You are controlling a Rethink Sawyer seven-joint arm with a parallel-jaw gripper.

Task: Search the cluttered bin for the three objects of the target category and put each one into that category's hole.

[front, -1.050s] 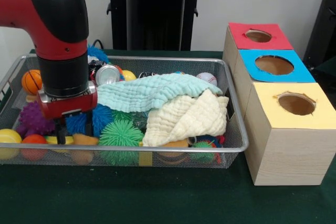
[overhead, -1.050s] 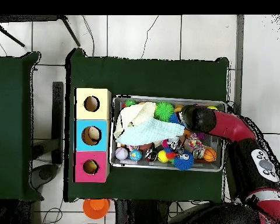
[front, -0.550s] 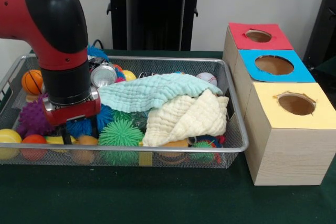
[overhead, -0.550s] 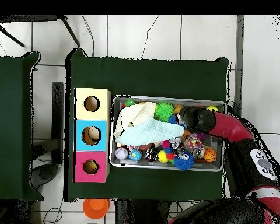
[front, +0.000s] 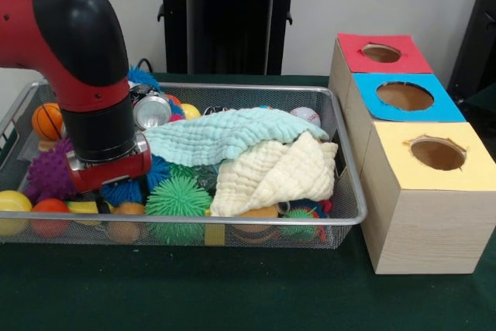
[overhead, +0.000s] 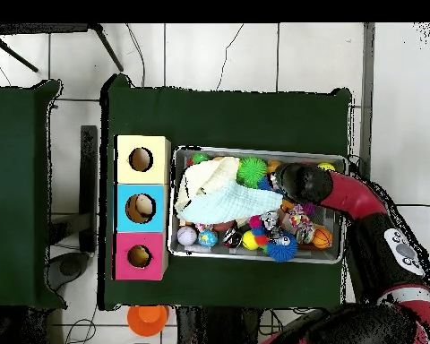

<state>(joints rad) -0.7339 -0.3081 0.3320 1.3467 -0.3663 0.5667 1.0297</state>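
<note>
A wire mesh bin holds several toys under two cloths, a mint one and a cream one. My gripper is sunk among the toys at the bin's front left, between a blue spiky ball, a yellow banana-like toy and an orange fruit. Its tips are hidden by the toys and the mesh. In the overhead view the arm covers the gripper. Three wooden boxes stand beside the bin, with a red-topped hole, a blue-topped hole and a yellow-topped hole.
Also in the bin are a green spiky ball, a purple spiky ball, a small basketball, a silver can, a baseball and a yellow ball. A black stand rises behind the bin.
The gripper has dropped lower into the toys at the bin's front left, and its tips have sunk out of sight. The cloths and boxes have not moved.
</note>
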